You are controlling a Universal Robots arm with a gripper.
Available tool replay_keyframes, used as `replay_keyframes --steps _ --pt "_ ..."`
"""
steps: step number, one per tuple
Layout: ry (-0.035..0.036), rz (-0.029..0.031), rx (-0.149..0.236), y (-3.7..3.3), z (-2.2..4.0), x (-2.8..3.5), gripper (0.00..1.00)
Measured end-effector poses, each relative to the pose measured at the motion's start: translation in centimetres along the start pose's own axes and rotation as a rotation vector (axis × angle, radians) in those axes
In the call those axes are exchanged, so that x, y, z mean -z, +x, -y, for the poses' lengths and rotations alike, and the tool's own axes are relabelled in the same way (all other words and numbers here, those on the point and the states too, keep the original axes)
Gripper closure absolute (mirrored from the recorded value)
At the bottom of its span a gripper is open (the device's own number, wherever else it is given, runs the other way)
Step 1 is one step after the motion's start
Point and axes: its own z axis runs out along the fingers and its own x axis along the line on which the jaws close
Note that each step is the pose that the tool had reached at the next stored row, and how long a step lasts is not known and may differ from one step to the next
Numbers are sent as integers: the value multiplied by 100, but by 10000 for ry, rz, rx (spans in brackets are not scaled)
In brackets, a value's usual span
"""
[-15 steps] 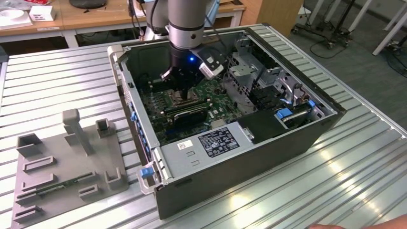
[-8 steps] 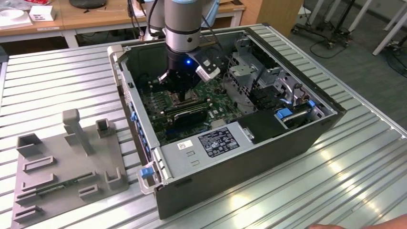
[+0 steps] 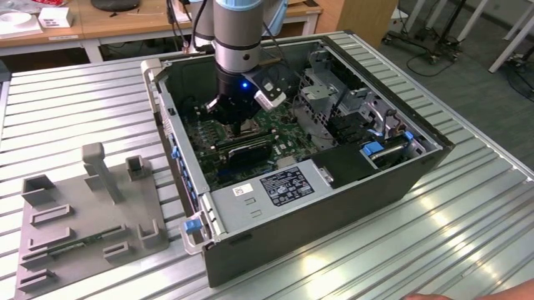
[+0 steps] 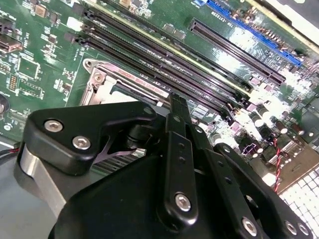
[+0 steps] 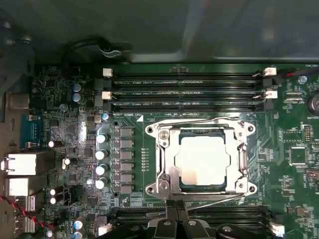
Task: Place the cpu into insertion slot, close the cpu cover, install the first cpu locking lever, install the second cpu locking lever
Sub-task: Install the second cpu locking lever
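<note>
First wrist view — chip seated, cover down
The cpu (image 5: pixel 204 160) lies in the insertion slot (image 5: pixel 185 186) under the cpu cover (image 5: pixel 167 162); the end effector (image 5: pixel 177 214) hovers beside it — fingers pressed together, empty.

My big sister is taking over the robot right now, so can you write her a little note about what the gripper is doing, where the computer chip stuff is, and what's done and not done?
Gripper: inside the open computer case, low over the motherboard, right beside the socket. Its fingers are shut, holding nothing.
Cpu: sits flat in the insertion slot, its tan metal top showing.
Cpu cover: lying down flat around the cpu, so it looks closed.
Locking levers: thin wire levers run along the socket edges; whether they are latched cannot be told.
Done: cpu placed, cover down. Left: check and secure both levers.
</note>
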Motion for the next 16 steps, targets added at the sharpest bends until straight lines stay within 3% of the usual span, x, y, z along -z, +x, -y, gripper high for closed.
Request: replay_keyframes --steps 6,16 --pt "-96 2 -2 35 2 -30 89" --pt "-193 10 -4 69 3 -64 89"
